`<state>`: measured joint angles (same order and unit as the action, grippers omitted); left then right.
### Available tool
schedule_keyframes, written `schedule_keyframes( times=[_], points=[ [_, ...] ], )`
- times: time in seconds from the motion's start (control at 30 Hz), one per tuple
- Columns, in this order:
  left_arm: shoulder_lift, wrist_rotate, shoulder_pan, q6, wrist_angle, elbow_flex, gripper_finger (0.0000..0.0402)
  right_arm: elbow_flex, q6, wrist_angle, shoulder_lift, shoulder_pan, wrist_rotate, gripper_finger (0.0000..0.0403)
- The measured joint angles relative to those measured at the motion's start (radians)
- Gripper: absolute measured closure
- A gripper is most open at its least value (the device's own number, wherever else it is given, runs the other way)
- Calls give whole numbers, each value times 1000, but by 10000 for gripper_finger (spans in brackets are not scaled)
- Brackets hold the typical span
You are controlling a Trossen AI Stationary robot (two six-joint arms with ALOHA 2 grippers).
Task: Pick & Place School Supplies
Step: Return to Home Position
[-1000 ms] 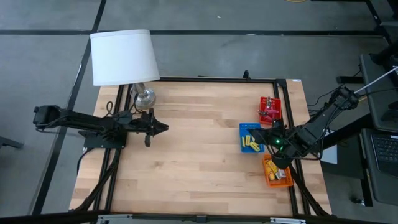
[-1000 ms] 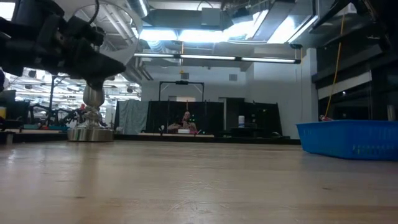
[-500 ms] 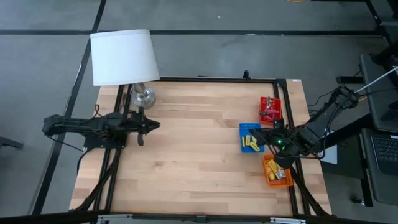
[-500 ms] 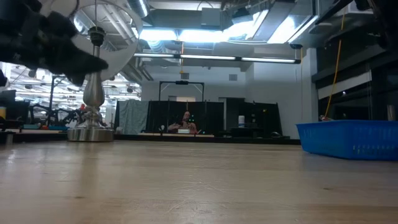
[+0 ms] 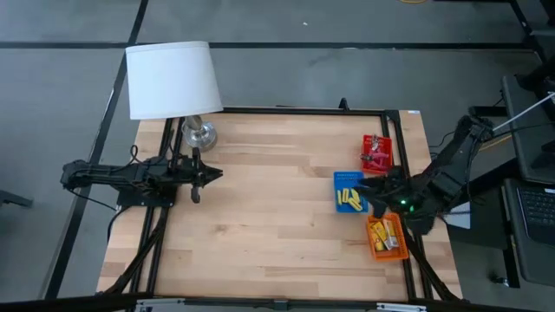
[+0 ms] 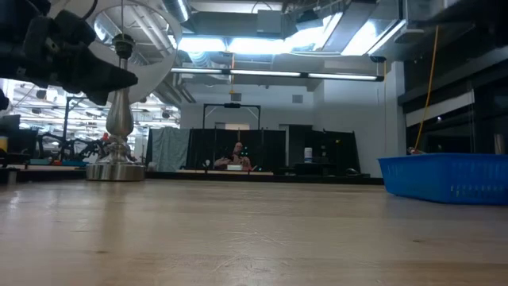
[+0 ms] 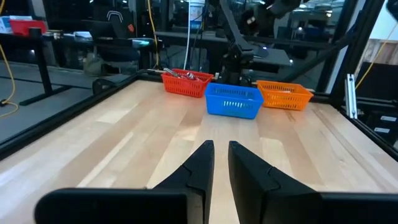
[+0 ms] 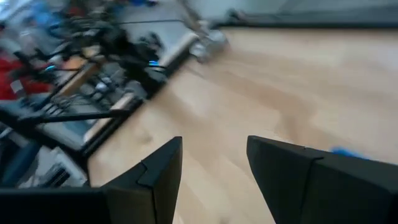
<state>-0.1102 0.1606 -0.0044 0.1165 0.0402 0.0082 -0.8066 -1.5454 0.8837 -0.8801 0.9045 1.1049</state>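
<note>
Right gripper (image 5: 375, 201) hovering fingers apart, empty, at 3 o'clock by blue tray (image 5: 349, 192) | yellow packs (image 5: 350, 198) lying inside, probably erasers | left gripper (image 5: 215, 174) nearly closed, idling at 9 o'clock

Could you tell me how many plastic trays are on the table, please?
3, all near the table's right edge: the red tray farthest back, the blue tray in the middle, slightly inboard, and the orange tray nearest the front.
</note>
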Motion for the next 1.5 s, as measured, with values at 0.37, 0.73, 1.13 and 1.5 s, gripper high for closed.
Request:
schedule_keyframes(
  times=[0.37,0.73,1.13,1.5],
  points=[
    [0,-1,0,0,1,0,359,-1,940,-364,170,-35,94,218],
    [-1,1,0,0,1,0,362,377,1206,-948,225,-388,-661,235],
    [-1,2,0,1,1,0,358,722,1318,-1144,592,-608,-1006,277],
    [-1,2,0,1,1,0,357,790,1349,-934,880,-658,-1291,280]
  ],
)
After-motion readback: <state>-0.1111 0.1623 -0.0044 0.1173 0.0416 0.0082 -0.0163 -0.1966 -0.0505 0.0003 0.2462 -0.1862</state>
